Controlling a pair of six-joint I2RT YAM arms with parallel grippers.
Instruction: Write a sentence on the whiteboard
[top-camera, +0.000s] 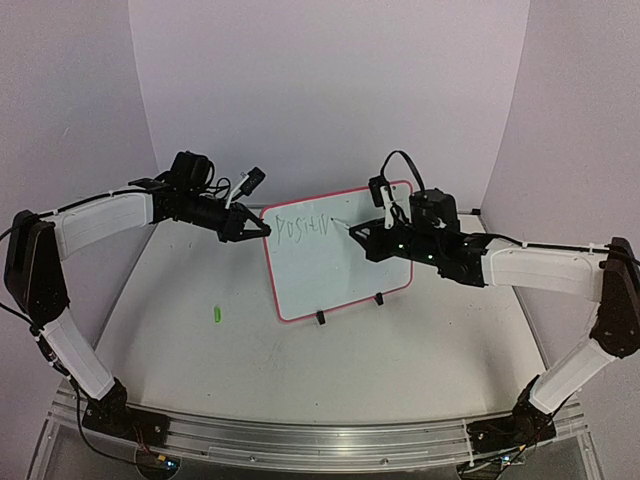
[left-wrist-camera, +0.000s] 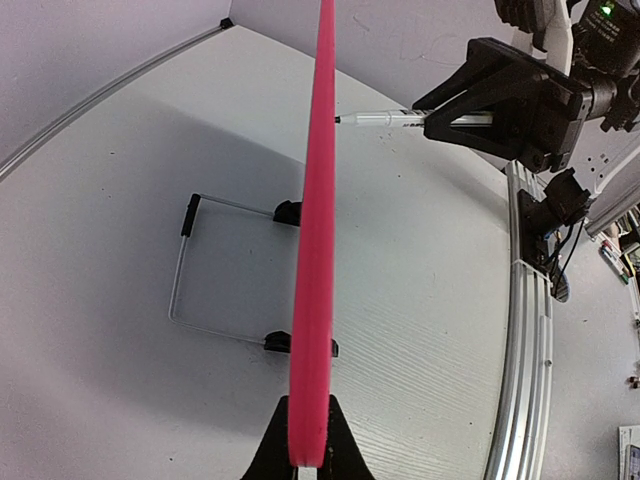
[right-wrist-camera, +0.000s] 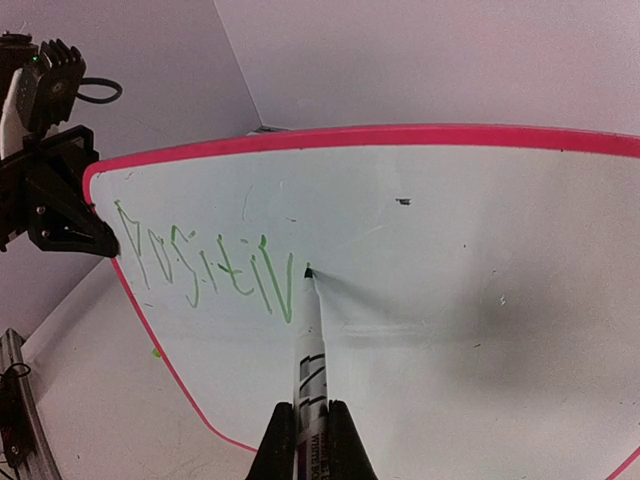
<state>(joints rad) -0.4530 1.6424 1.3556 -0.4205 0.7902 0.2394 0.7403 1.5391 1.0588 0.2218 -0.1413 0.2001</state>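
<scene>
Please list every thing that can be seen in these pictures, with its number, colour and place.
whiteboard: 1, white with pink rim, upright mid-table
letters: 1 line, green, top left of the board, about "POSITIV"
marker: 1, white, dark tip at the board
green piece: 1, small, on the table left of the board
stand: 1, thin wire, flat behind the board
table: 1, white
walls: pale purple, behind and at both sides
rail: 1, silver, near edge
arms: 2, white and black, either side
left claw: black, shut on the board's left edge
right claw: black, shut on the marker
</scene>
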